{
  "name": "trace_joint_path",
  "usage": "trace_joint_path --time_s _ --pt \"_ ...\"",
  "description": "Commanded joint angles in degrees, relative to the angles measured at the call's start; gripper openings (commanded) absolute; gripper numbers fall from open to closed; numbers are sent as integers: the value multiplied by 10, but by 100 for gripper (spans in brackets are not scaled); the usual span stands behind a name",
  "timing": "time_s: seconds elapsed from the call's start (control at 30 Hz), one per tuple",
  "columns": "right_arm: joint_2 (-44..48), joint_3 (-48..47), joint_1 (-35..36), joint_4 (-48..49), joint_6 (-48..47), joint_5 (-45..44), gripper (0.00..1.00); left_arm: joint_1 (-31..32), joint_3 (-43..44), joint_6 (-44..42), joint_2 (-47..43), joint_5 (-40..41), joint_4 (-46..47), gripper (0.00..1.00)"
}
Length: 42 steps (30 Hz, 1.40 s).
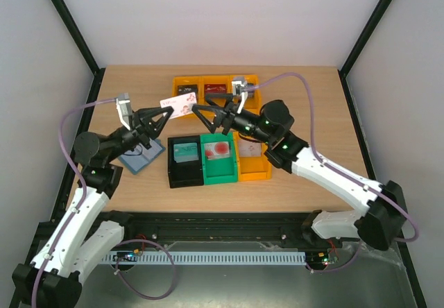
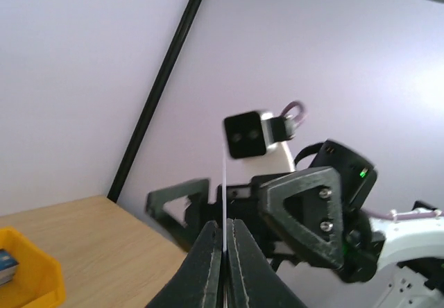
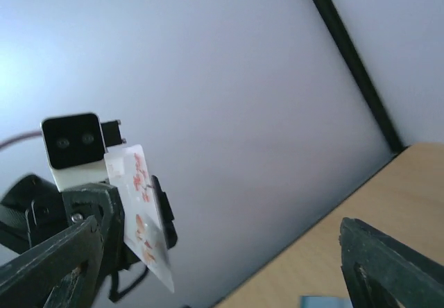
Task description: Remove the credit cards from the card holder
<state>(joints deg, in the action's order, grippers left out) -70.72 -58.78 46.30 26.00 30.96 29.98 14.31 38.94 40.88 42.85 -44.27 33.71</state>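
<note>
One card [image 1: 182,103] (left hand [image 1: 168,112]), one wallet [image 1: 146,159]

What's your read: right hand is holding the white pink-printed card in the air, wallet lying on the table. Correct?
No: the left hand holds the white pink-printed card in the air, shut on its edge in the left wrist view. The right hand is open. The wallet does lie on the table.

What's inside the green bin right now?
One white card with red blotches lies flat in the green bin. Anything beneath that card is covered and cannot be seen.
</note>
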Motion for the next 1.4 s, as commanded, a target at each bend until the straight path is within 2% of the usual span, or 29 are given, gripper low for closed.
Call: trace_joint_path --time_s 0.0,0.1,0.23,0.27,0.4,0.6,0.67,0.7,0.73,0.77,0.8,0.97,1.1,1.2,1.37 --pt "-34 6 -1 191 179 40 89 -4 9 86 6 11 78 2" --pt "-39 1 0 197 174 52 75 -3 5 90 8 14 83 2" --pt "-46 -4 -1 185 172 61 42 -4 8 88 9 19 80 2" --pt "-48 -7 0 182 172 65 37 -3 7 88 10 18 80 2" --pt "-67 -35 0 149 166 89 29 -3 8 87 12 19 77 2" --pt "-67 -41 0 127 157 98 2 -2 9 82 14 24 61 2" --pt "-60 -42 -1 117 150 90 1 -2 8 79 13 31 46 3" --pt "-56 -40 -2 110 150 79 2 -2 8 77 12 39 28 13" --pt "-50 -39 -7 93 152 63 1 -2 9 73 11 54 2 51" --pt "-44 -39 -17 71 155 53 2 -2 12 62 8 71 -26 81" --pt "-39 -42 -33 35 164 44 1 -3 13 49 5 92 -58 97" --pt "-8 -65 -140 -276 154 -47 2 -26 3 4 -13 284 -242 99" --pt "23 -33 -206 -448 146 -89 1 -64 -15 7 -19 397 -339 100" --pt "35 10 -226 -516 139 -93 1 -97 -32 27 -18 427 -407 99" --pt "34 86 -229 -494 157 -69 1 -123 -71 72 -10 411 -446 100"
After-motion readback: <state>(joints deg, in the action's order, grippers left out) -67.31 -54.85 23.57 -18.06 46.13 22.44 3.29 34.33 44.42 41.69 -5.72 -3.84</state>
